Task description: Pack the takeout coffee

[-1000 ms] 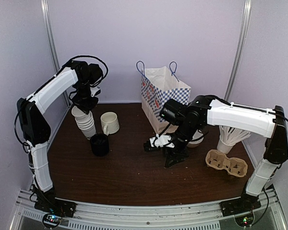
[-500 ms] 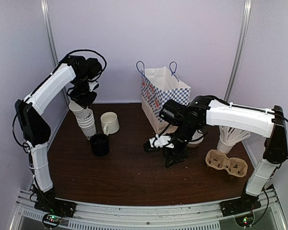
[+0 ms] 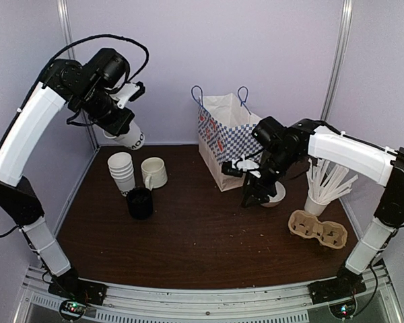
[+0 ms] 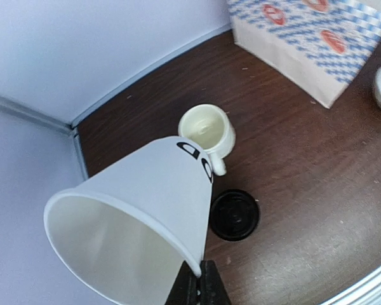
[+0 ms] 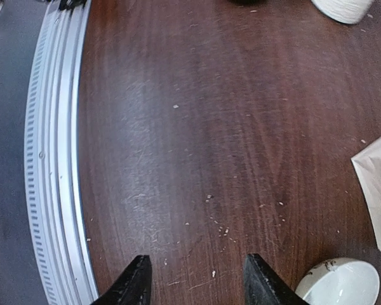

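1. The table (image 3: 188, 249) is dark brown wood with a metal rail along its near edge.
2. The bag (image 3: 223, 134) stands upright at the far middle. It is white with a blue check, and its mouth is open.
3. The left gripper (image 4: 198, 283) is raised high over the far left. Its fingers are pinched tight on the rim of the cup (image 4: 140, 216).
4. The right gripper (image 5: 195, 267) points down at bare table near the bag. Its fingers are spread wide and hold nothing.
5. The carrier (image 3: 318, 229) is brown cardboard and lies at the near right.
6. The cup stack (image 3: 121, 171) stands at the far left, just left of the mug (image 3: 153, 173).
7. The cup is white with black letters near its base. It hangs tilted in the air over the far left, off the table and without a lid, its mouth towards the wrist camera.
8. The bowl (image 5: 340, 283) is white and sits just right of the right gripper.
9. The stack of black lids stands on the table just near of the mug.
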{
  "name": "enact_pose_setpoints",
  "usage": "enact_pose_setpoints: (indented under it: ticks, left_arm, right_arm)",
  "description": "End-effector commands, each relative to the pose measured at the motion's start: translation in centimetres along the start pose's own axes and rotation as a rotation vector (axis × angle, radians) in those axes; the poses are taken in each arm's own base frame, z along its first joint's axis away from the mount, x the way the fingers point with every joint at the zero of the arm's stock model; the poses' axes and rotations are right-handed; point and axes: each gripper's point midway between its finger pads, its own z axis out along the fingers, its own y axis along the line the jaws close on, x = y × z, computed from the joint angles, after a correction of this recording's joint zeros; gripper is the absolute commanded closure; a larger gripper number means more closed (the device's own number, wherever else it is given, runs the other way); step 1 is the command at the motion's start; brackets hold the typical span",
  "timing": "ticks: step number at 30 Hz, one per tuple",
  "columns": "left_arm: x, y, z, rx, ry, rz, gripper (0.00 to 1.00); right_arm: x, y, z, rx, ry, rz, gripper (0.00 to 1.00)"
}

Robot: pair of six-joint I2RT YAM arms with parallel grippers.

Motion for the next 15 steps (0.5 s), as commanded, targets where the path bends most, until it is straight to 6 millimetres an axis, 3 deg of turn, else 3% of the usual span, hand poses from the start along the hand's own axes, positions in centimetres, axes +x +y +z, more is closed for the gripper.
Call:
enact_pose_setpoints:
  ticks: [1,3,7,13,15]
  left_arm:
    - [0.1,-8.6,0.4,0.233,-0.012,0.217,1.0]
    - [1.6,-11.6,0.8,0.288,0.028,0.309,1.0]
    - [4.4,-16.4,1.5,0.38,0.102,0.433,1.0]
    - [8.3,-24.3,2.0,0.493,0.17,0.696,1.0]
    - [9.7,-25.9,2.9,0.496,0.205,0.766,1.0]
  right_arm:
    - [1.4,-2.7,-2.2,0.062,-0.149,0.163,0.46]
    - [3.2,-4.0,-2.5,0.073,-0.219,0.261,0.46]
    - [5.9,-4.3,-2.1,-0.005,-0.309,0.386,0.45]
    - [6.5,-5.3,-1.2,0.044,-0.31,0.373,0.45]
    - [6.8,-6.0,-1.1,0.079,-0.29,0.368,0.45]
